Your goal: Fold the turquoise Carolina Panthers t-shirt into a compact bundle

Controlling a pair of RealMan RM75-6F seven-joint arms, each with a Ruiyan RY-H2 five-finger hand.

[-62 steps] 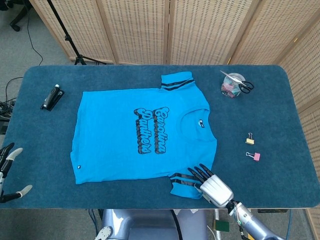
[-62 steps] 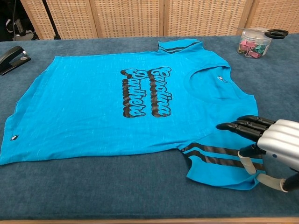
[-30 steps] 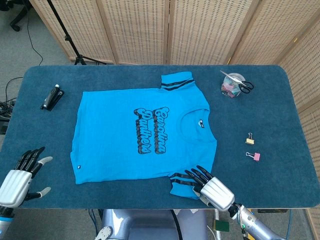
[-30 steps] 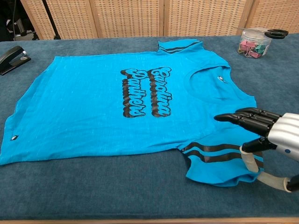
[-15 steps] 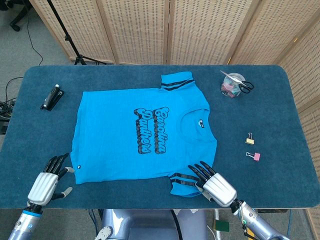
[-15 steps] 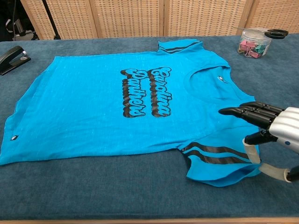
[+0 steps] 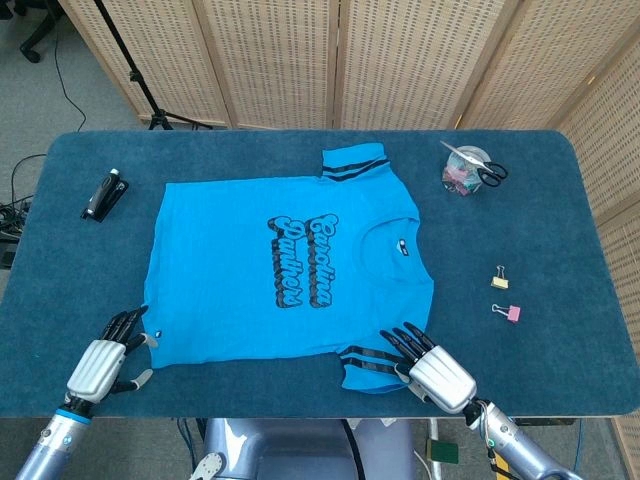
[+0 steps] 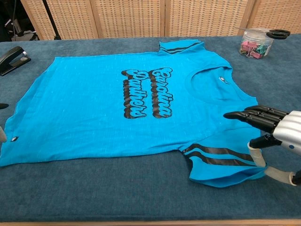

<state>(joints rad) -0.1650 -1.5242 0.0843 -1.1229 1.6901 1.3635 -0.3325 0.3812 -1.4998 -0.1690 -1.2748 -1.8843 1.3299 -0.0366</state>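
Observation:
The turquoise Carolina Panthers t-shirt (image 7: 290, 270) lies flat and face up on the blue table, collar to the right; it also fills the chest view (image 8: 117, 103). My right hand (image 7: 430, 368) is at the near striped sleeve (image 8: 221, 157), fingers stretched out over the cloth and the sleeve's edge pinched between thumb and finger. My left hand (image 7: 105, 355) sits at the shirt's near hem corner, fingers spread and just touching the cloth's edge. Only its fingertips (image 8: 2, 134) show in the chest view.
A black stapler (image 7: 105, 195) lies beyond the shirt's far left corner. A jar of binder clips (image 7: 460, 172) with scissors (image 7: 488, 172) on top stands at the back right. Two loose binder clips (image 7: 500, 280) lie right of the shirt. The table's front edge (image 7: 260, 412) is close to both hands.
My left hand came in from the table's left front corner to the shirt's near hem corner. My right hand rose slightly at the near sleeve, whose edge shifted a little.

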